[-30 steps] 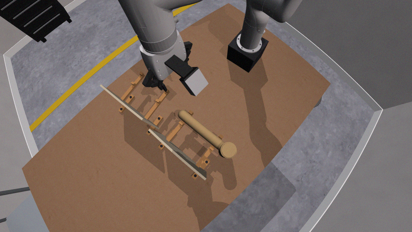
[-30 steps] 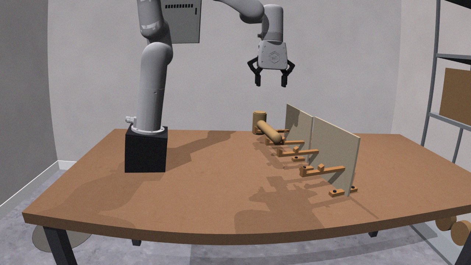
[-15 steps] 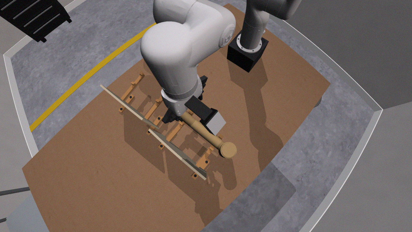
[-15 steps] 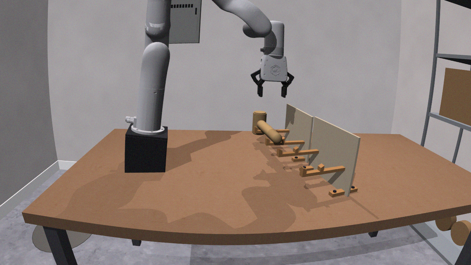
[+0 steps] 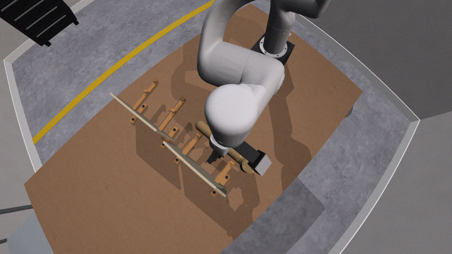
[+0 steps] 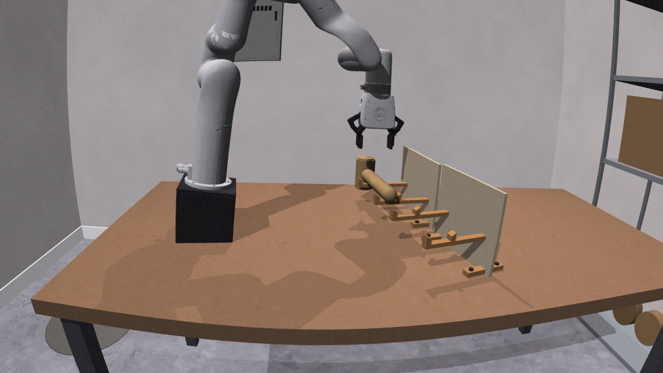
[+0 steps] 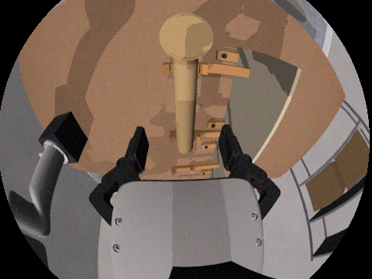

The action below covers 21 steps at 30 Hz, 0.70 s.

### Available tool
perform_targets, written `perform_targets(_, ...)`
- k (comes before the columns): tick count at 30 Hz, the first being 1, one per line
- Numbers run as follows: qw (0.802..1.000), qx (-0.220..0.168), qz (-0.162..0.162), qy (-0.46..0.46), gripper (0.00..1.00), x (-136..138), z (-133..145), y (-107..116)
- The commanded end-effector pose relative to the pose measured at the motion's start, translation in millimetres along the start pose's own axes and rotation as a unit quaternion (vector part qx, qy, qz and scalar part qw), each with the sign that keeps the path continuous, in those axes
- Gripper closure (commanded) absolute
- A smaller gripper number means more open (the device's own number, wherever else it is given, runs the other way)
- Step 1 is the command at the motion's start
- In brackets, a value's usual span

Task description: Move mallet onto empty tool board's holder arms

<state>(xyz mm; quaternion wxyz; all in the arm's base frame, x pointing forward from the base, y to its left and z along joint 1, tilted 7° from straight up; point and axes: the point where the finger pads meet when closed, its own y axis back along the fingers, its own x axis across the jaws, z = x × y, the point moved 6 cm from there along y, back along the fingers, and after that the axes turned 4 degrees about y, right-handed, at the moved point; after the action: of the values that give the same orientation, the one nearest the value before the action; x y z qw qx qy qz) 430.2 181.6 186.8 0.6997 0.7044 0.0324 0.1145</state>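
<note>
On the brown table [image 6: 231, 278], the gripper [image 6: 373, 141] hovered with fingers spread wide and empty above the mallet [image 6: 379, 184] resting on its tool board [image 6: 419, 173].

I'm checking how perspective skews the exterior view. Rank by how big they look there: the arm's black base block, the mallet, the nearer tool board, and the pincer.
1. Nearer tool board, enlarged by nearness to the camera.
2. Black base block.
3. Open pincer and mallet: they look about alike, and the mallet is foreshortened, so I won't rank them.

Matte grey tubular arm [image 6: 211, 125]; black cube pedestal [image 6: 185, 231]; grey gripper [image 6: 374, 141] housing, hexagon logo, black fingers.
</note>
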Motion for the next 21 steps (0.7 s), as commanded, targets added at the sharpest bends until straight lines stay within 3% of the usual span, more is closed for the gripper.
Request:
perform_targets(1,1.0,0.0,0.002,0.0,0.0,5,-17,-9)
perform_targets(7,1.0,0.0,0.002,0.0,0.0,5,-17,-12)
perform_targets(11,1.0,0.0,0.002,0.0,0.0,7,-17,-54)
perform_targets(19,1.0,0.0,0.002,0.0,0.0,7,-17,-106)
perform_targets(21,1.0,0.0,0.002,0.0,0.0,7,-17,-106)
